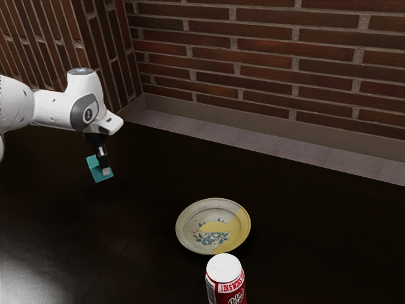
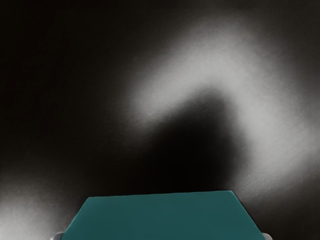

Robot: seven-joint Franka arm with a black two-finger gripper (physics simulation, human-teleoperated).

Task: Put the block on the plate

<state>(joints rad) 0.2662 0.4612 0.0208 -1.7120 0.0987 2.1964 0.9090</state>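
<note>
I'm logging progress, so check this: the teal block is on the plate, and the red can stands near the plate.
The block is not on the plate: the exterior view shows it held in the gripper, well off to that view's left. The red can does stand near the plate.

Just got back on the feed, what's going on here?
I have the teal block in my gripper, shut on it from two sides, and it looks lifted above the dark table. The plate it is meant for lies off toward the exterior view's right, with no block on it yet. A red can with a white top stands close by the plate.
</note>
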